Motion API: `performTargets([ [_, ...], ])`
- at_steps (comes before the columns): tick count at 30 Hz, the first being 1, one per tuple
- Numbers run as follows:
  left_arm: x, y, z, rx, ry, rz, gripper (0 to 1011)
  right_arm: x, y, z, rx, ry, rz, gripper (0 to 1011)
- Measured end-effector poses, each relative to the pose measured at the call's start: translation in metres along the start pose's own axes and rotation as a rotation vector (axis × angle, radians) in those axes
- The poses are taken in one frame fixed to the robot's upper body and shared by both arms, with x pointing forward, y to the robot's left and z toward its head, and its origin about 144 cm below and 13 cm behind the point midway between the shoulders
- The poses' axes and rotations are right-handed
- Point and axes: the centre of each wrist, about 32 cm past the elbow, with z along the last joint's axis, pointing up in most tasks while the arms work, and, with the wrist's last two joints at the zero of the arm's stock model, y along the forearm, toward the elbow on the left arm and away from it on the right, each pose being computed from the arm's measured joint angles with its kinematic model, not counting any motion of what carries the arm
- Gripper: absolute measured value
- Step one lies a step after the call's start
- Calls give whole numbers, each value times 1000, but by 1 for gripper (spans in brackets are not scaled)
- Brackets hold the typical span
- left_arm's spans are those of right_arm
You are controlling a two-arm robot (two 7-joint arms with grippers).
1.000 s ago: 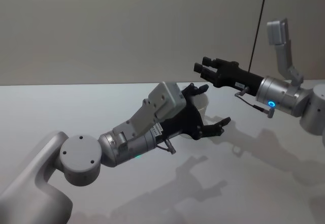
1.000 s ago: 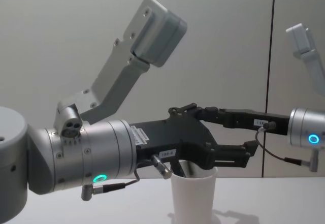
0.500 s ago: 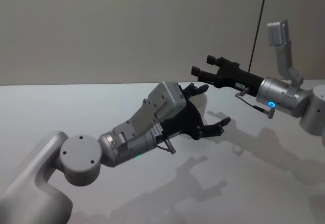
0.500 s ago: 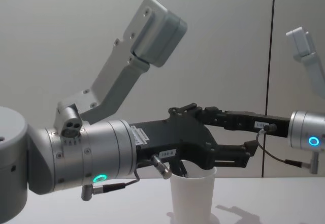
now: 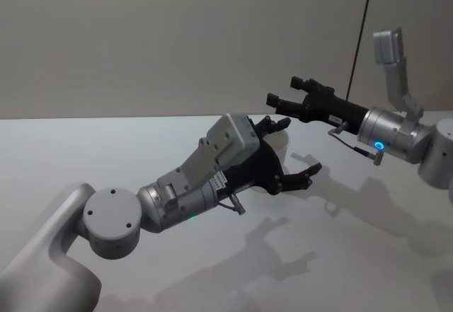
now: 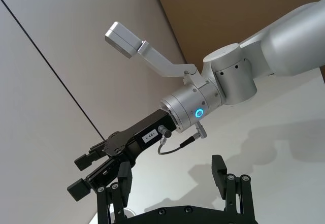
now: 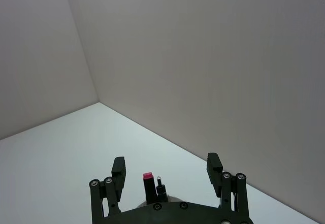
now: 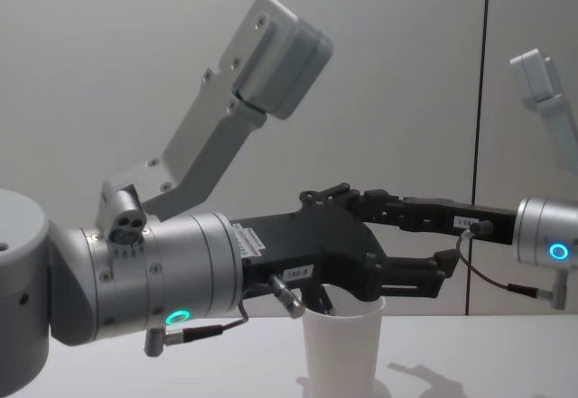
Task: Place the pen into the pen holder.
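Observation:
The pen holder, a white paper cup, stands on the table, partly hidden by my left arm in the head view. My left gripper is open, its fingers spread with nothing between them. My right gripper hangs in the air just behind and above the cup and is open. In the right wrist view the dark pen, with a pink-red end, shows low between the spread fingers. I cannot tell what it rests in.
The white table runs bare to the front and right of the cup. A plain wall stands behind it, with a dark vertical cable at the right. My left forearm lies across the table's middle.
My right gripper has gone from partly open to fully open and has drawn back slightly to the right. The left arm and the cup have not moved.

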Motion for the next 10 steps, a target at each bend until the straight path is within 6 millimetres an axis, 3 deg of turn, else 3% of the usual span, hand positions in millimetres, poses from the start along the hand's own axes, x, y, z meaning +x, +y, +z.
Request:
performTargets([
  [10,0,0,0,0,0,0,1003,0,0,-1,0,1,0,1002],
])
